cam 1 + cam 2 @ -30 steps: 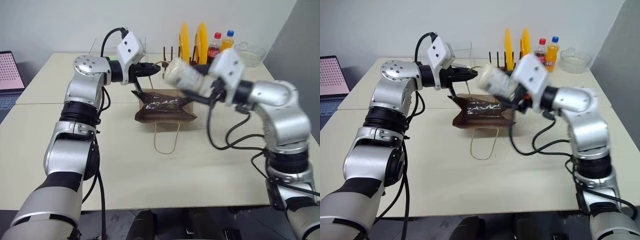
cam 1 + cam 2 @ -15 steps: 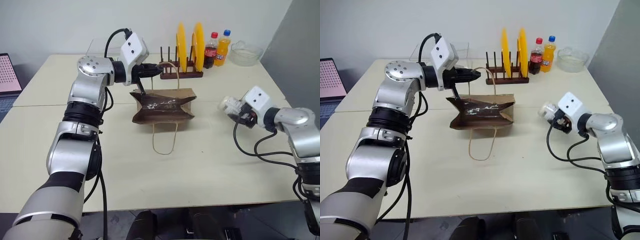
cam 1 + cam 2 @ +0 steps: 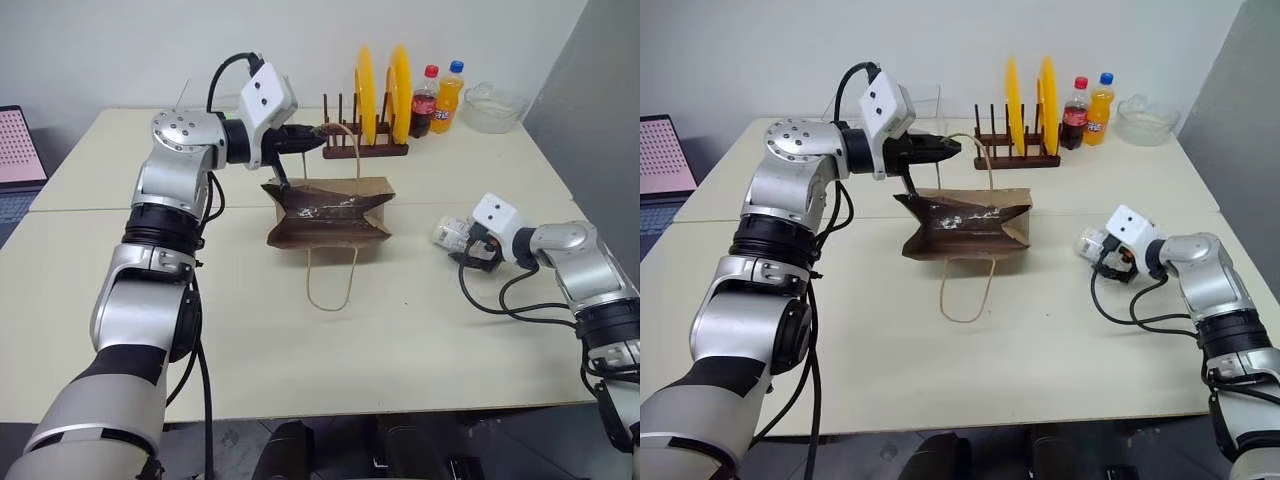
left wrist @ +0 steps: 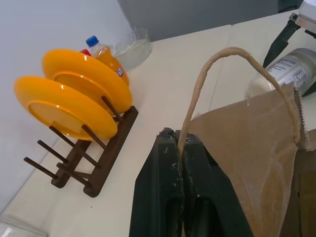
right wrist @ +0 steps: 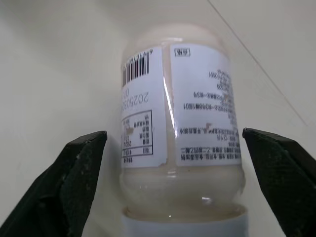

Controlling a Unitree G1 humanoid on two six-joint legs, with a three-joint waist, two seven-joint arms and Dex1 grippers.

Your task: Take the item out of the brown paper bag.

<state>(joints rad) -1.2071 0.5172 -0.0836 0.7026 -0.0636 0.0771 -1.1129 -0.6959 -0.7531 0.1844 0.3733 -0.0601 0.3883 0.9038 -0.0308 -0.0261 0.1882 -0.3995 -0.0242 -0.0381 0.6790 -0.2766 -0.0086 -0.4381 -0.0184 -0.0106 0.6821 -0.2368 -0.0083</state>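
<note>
The brown paper bag [image 3: 328,212] stands creased at mid-table, its mouth pulled up by one tan cord handle [image 4: 217,64]. My left gripper [image 3: 318,139] is shut on that cord above the bag's far edge. The other handle [image 3: 330,280] lies flat on the table in front of the bag. The item, a small clear bottle with a white label [image 5: 180,128], lies on the table to the right of the bag [image 3: 450,232]. My right gripper [image 3: 462,243] is down at the table around it, open, one finger [image 5: 81,182] on each side, with a gap showing on at least one side.
A wooden rack [image 3: 365,150] holds two yellow plates behind the bag. A cola bottle [image 3: 425,100], an orange soda bottle [image 3: 450,95] and a clear bowl [image 3: 492,105] stand at the back right. A laptop [image 3: 15,145] sits at the far left.
My right arm swung the bottle from above the bag down and to the right onto the table, and its fingers spread wider. The left gripper kept still on the handle.
</note>
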